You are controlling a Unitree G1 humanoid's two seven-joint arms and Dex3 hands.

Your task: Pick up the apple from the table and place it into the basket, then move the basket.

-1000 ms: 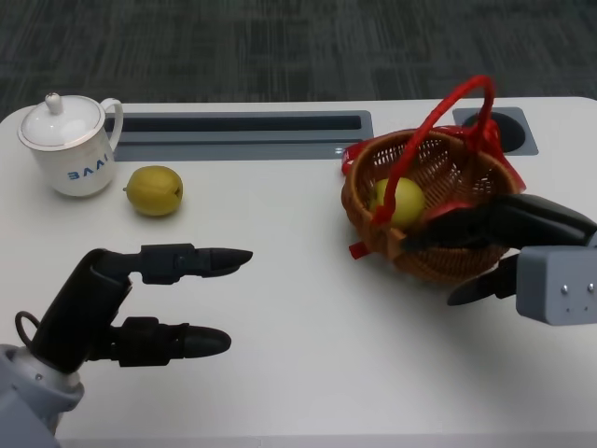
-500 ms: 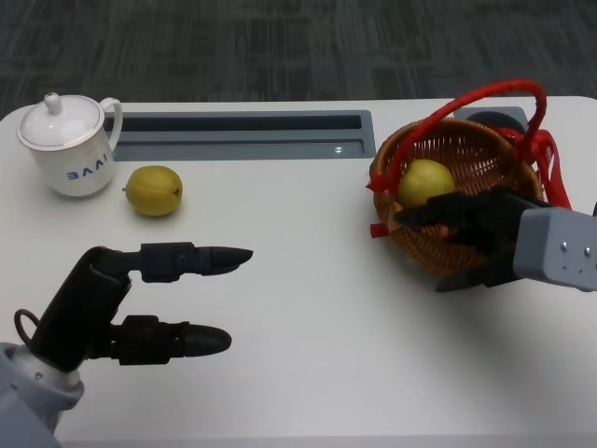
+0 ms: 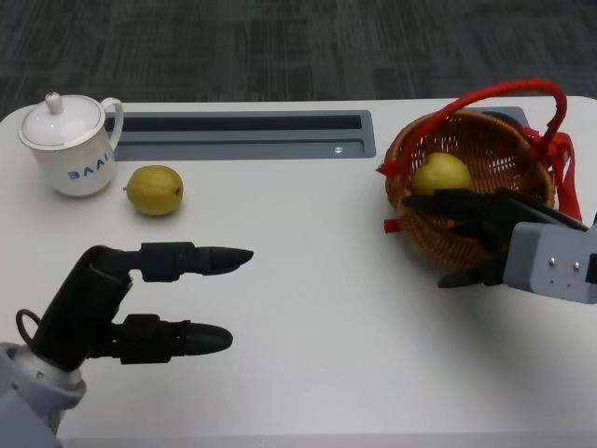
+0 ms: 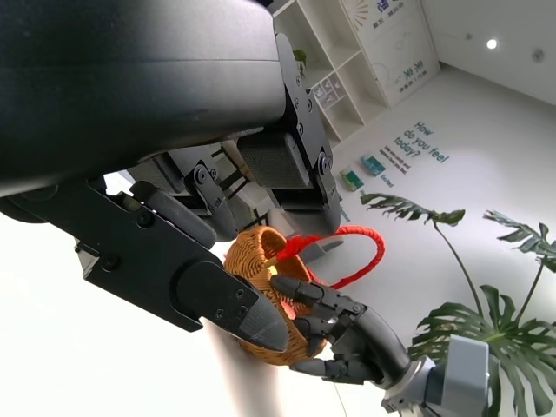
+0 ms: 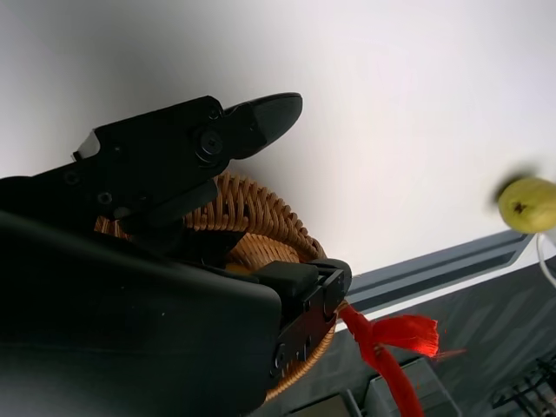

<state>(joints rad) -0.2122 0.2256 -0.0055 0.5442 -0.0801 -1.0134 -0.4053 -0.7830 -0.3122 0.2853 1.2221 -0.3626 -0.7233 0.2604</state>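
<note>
1. We are seeing the first part done: the apple (image 3: 440, 174) is lying inside the basket (image 3: 471, 196), which is sitting near the right edge of the surface (image 3: 308, 308).
2. We are judging the moving step as underway: our right hand (image 3: 476, 229) is open around the basket's near rim, fingers inside and thumb below outside.
3. Our left hand (image 3: 149, 303) is hovering low over the surface, holding nothing, fingers stretched out and apart.
4. A second yellowish fruit (image 3: 154, 189) is resting beside the lidded cup (image 3: 70, 145); we are treating it as a bystander.
5. We are finding it hard to tell whether the basket is lifted or sliding; the right wrist view is mostly blocked by the hand's shell.
</note>
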